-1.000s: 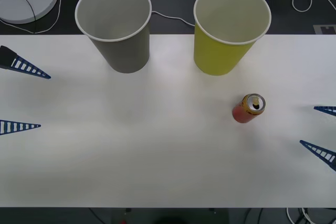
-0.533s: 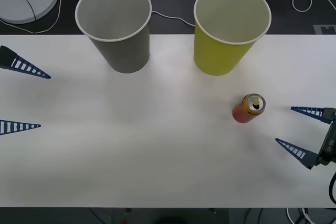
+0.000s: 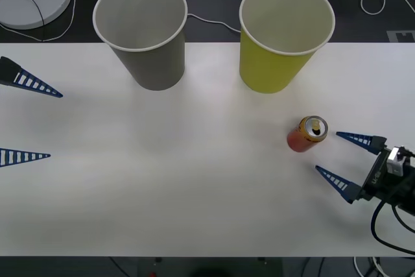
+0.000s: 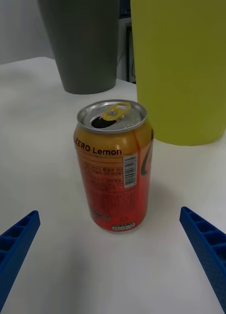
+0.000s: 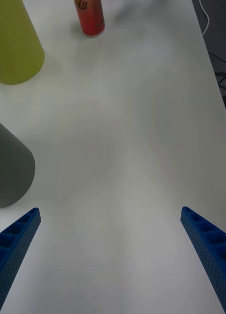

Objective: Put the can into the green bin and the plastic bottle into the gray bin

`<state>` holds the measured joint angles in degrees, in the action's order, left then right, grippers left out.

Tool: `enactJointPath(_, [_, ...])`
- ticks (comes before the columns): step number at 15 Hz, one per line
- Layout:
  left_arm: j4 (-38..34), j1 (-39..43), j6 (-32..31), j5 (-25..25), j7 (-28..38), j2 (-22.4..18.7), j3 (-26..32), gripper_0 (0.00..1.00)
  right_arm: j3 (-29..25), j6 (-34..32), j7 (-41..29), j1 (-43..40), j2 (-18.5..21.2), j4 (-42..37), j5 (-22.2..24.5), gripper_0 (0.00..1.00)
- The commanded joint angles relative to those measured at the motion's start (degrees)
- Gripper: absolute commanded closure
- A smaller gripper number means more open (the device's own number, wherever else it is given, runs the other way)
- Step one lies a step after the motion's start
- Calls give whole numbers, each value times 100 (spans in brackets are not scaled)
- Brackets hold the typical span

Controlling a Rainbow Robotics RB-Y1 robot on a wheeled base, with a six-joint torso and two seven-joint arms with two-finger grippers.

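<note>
The can (image 3: 307, 134) stands upright on the white surface (image 3: 194, 180) in front of the green bin (image 3: 285, 37), just ahead of the right gripper (image 3: 345, 161), whose 2 fingers are spread wide and empty.

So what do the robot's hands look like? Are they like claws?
A bit! Each hand has two long blue fingers, pointed like skinny triangles, with rib slots like little ladders. The right hand grows from a black block with a small white and silver part and a black cable looping off it. The left hand shows just its two blue ribbed fingers poking in from the table's edge.
</note>
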<state>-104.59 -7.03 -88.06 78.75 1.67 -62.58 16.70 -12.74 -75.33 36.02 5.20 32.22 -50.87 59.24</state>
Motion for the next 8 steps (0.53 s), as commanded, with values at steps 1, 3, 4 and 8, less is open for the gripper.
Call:
enactJointPath(1, [0, 0, 0, 0, 0, 0, 0, 0, 0, 71, 72, 51, -208, -1, 0, 0])
enactJointPath(3, [0, 0, 0, 0, 0, 0, 0, 0, 0, 159, 125, 86, -304, -1, 0, 0])
enactJointPath(4, [0, 0, 0, 0, 0, 0, 0, 0, 0, 186, 134, 113, -357, 7, 0, 0])
enactJointPath(8, [0, 0, 0, 0, 0, 0, 0, 0, 0, 441, 204, 227, -577, -1, 35, 0])
